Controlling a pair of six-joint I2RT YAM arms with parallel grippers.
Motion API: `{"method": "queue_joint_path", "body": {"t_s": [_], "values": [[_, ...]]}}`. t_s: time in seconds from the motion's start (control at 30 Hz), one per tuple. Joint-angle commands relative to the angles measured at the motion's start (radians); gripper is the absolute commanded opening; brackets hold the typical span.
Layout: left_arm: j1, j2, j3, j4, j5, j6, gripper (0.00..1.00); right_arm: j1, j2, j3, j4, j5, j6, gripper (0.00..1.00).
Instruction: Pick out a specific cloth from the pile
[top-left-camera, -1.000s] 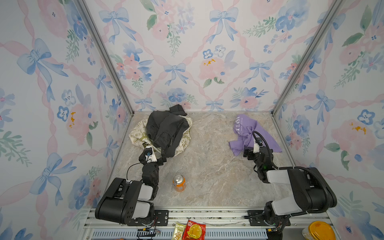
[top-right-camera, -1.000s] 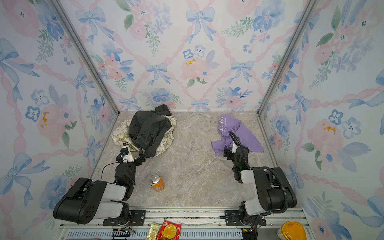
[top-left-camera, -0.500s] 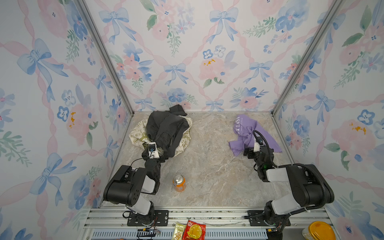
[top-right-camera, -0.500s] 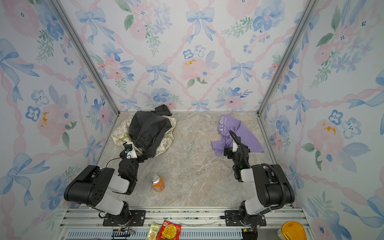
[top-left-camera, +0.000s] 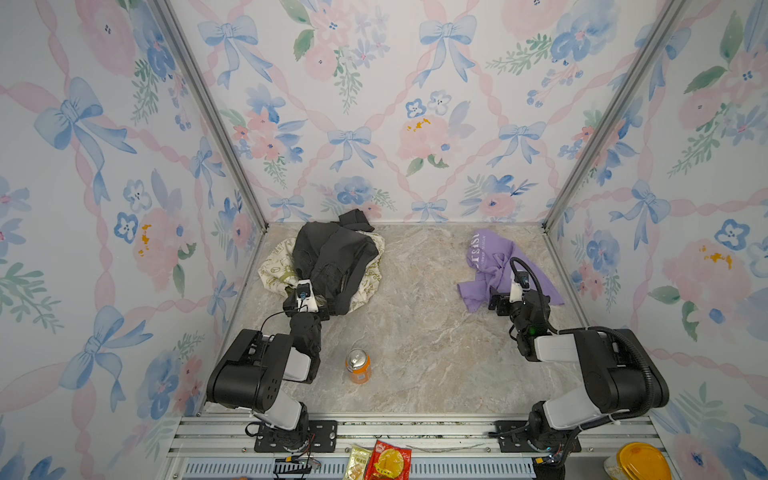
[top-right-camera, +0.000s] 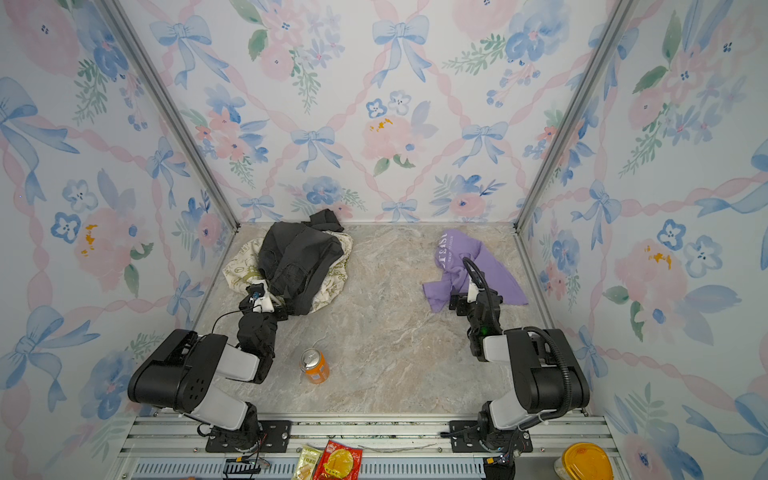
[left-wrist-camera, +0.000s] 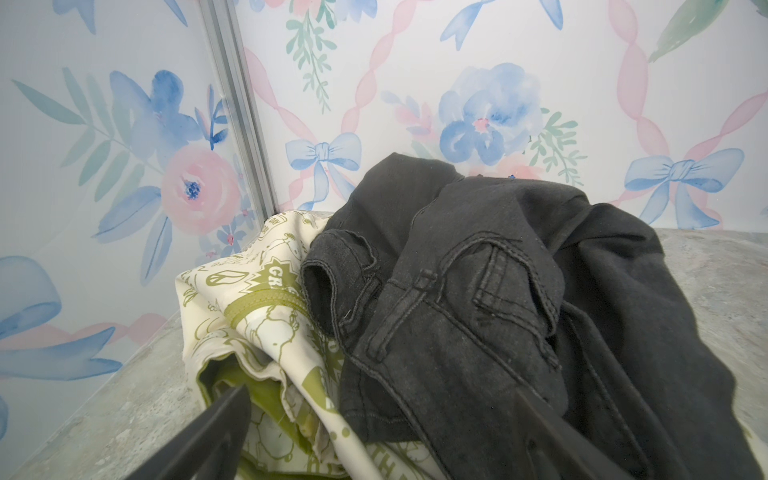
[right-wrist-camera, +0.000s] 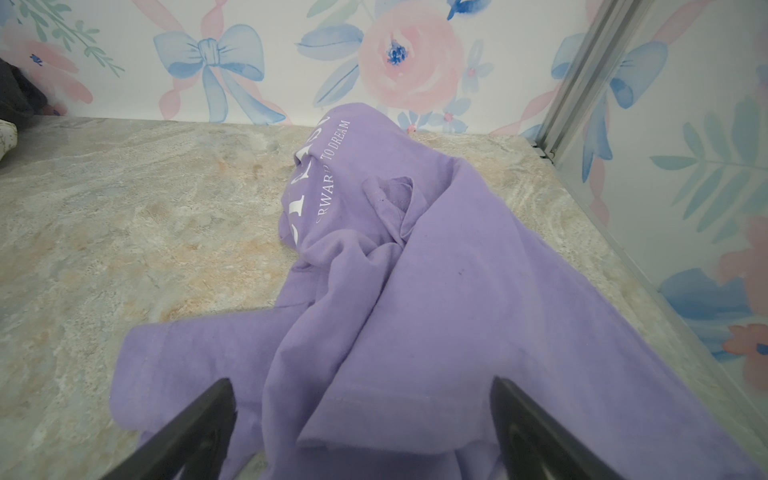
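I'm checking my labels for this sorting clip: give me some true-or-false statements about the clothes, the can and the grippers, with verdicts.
1. The lavender cloth lies under the dark grey garment. False: it lies alone on the right, apart from the pile.
2. The dark grey garment lies on the cream cloth. True.
3. The orange can lies on its side. False: it stands upright.
4. The left gripper and right gripper are both open. True.

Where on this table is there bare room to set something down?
The widest bare tabletop lies between the dark-and-cream pile and the lavender cloth, running forward past the orange can. Crowded: the back-left corner under the pile, and the right side around the lavender cloth.
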Motion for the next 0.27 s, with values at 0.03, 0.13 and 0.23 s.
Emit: {"method": "queue_joint_path", "body": {"t_s": [0.03,0.13,0.23], "values": [[0.006,0.010,0.011,-0.007,-0.007,-0.009,0.98,-0.003,0.010,0.020,-0.014,-0.010,0.015,0.97],[0.019,0.008,0.014,-0.019,0.018,-0.014,0.98,-0.005,0.010,0.021,-0.014,-0.010,0.015,0.97],[0.020,0.006,0.012,-0.019,0.020,-0.014,0.98,-0.004,0.009,0.021,-0.014,-0.010,0.015,0.97]]}}
